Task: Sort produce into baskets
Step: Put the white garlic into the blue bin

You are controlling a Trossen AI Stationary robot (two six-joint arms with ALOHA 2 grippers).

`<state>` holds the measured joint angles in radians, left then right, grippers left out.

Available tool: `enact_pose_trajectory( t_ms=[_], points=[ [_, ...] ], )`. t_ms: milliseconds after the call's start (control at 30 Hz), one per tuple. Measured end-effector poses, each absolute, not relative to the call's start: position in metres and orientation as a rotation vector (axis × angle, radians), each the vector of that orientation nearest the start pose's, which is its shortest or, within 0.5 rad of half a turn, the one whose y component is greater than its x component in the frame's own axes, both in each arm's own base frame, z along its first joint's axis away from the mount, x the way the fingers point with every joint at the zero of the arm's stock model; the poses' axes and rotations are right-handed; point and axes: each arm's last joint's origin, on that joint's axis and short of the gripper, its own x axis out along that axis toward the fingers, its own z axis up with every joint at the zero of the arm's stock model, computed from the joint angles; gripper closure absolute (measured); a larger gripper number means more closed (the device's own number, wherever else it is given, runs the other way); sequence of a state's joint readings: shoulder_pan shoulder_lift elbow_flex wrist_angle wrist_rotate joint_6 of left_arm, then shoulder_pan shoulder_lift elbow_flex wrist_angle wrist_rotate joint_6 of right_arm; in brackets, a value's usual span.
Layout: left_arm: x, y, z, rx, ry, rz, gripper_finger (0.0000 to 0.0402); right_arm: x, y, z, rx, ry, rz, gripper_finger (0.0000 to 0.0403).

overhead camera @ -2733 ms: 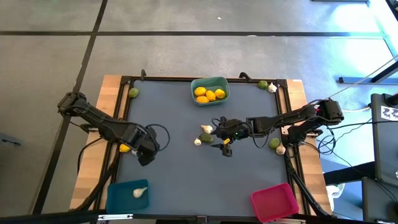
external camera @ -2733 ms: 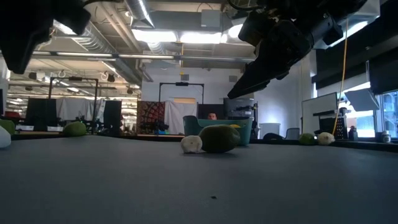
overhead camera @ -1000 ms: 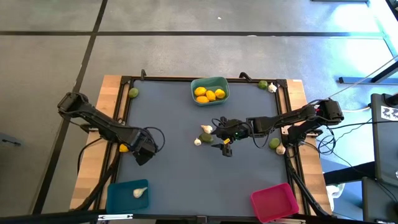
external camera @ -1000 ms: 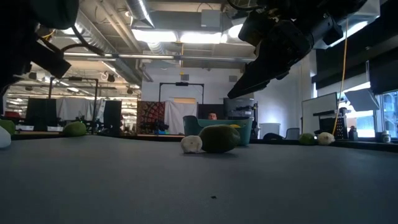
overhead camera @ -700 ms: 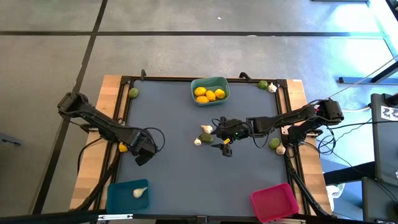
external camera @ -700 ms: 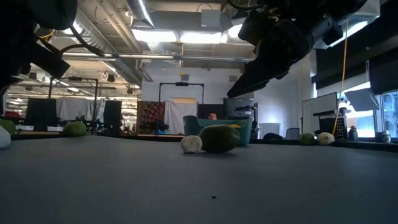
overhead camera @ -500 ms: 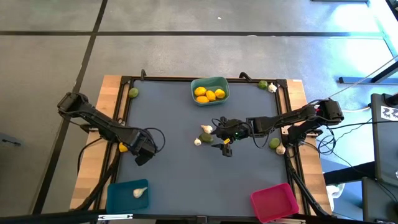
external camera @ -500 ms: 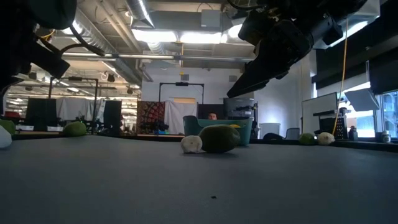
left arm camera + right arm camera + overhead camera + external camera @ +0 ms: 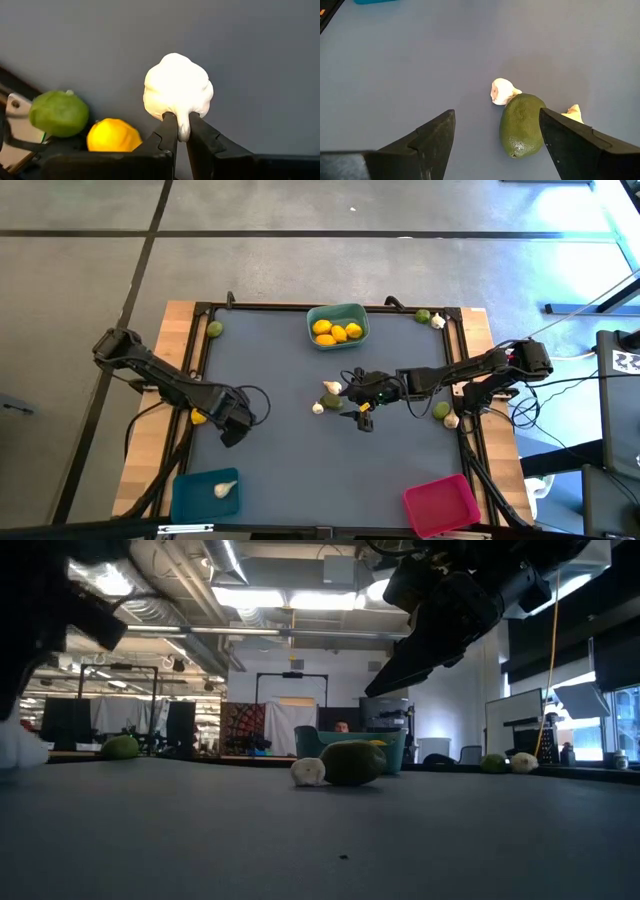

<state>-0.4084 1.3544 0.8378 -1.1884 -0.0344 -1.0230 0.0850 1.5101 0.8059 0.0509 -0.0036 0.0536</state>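
My left gripper (image 9: 232, 428) is near the table's left edge, shut on a white garlic bulb (image 9: 177, 92). A lemon (image 9: 114, 135) and a lime (image 9: 59, 112) lie beside it at the table's frame. My right gripper (image 9: 360, 412) hangs open above mid-table, over an avocado (image 9: 521, 125) that lies on the mat between two garlic bulbs (image 9: 503, 91). The teal basket (image 9: 358, 313) at the far edge holds lemons. The blue basket (image 9: 190, 498) at the near left holds one garlic bulb. The pink basket (image 9: 440, 502) stands at the near right. My left gripper pinches the garlic bulb's thin stem (image 9: 183, 131) between its two fingertips (image 9: 167, 131). The fingers slant down from above. The bulb sticks out beyond the fingertips; whether it is clear of the mat I cannot tell.
Limes lie at the far left corner (image 9: 214, 329) and far right corner (image 9: 423, 316), and one more lime (image 9: 441, 411) with garlic (image 9: 452, 420) lies at the right frame. A black frame (image 9: 200, 360) rims the mat. The mat's near middle is bare.
My left gripper has shifted a little toward the table's near edge with the garlic, which has come further into the low view from its left side. My right gripper has kept still.
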Motion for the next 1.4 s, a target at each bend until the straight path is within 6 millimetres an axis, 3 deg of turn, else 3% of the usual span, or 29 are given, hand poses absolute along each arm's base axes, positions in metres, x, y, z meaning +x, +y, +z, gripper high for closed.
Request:
enact_pose_trajectory(
  t_ms=[367,700,1233,1400],
  points=[
    [0.193,-0.108,0.247,-0.434,1.486,0.360,0.0373,0.305,0.026,0.195,0.025,0.655,0.068,0.0116],
    [0.187,-0.142,0.283,-0.572,1.432,0.276,0.0371,0.305,0.026,0.195,0.026,0.655,0.068,0.0116],
    [0.147,-0.192,0.289,-0.852,1.505,0.365,0.0371,0.305,0.026,0.195,0.027,0.656,0.067,0.0116],
    [0.138,-0.205,0.284,-0.863,1.523,0.387,0.0371,0.305,0.026,0.195,0.026,0.659,0.067,0.0116]
  ],
)
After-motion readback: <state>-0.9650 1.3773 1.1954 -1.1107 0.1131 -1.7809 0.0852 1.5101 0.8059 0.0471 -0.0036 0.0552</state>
